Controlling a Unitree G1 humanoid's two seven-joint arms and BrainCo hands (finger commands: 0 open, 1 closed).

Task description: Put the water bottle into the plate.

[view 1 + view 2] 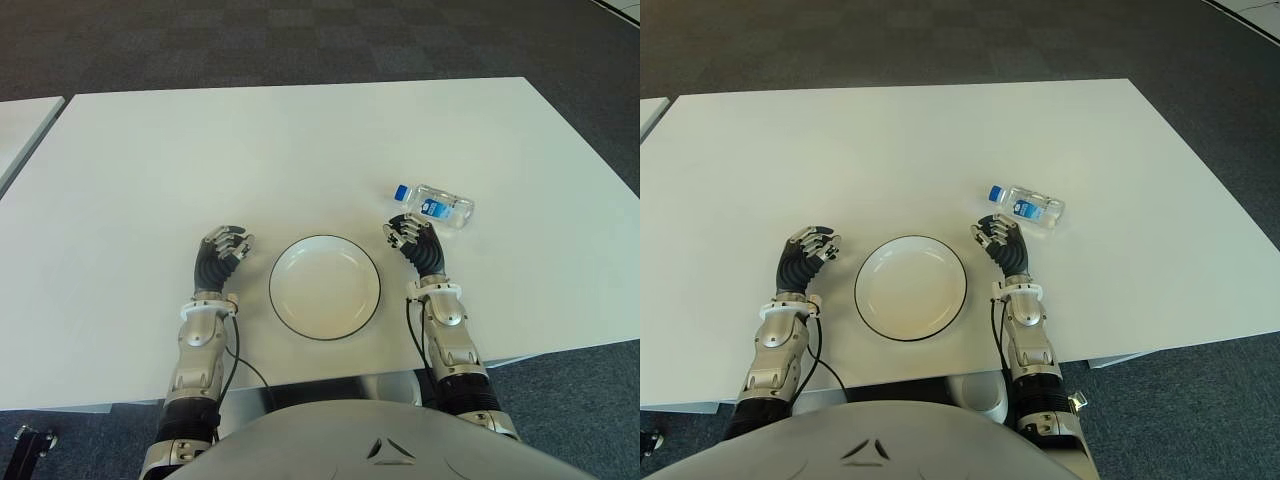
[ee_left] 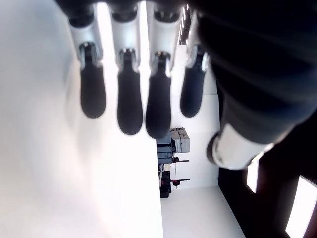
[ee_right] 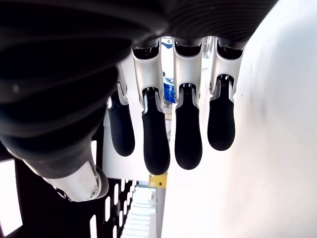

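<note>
Right hand [image 1: 408,233], fingers loosely extended and empty, sits at the water bottle's [image 1: 436,205] 7 o'clock. The bottle lies on its side and probably rolls if nudged away from the plate [image 1: 324,288]. Left hand [image 1: 224,246] shows at the plate's 9 o'clock, relaxed and holding nothing.

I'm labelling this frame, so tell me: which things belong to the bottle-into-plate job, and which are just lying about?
Job:
- water bottle, lying on its side beyond the right hand, not grasped
- plate, empty, between the hands
- right hand, open

Just there:
- left hand, open, left of the plate
- white table
</note>
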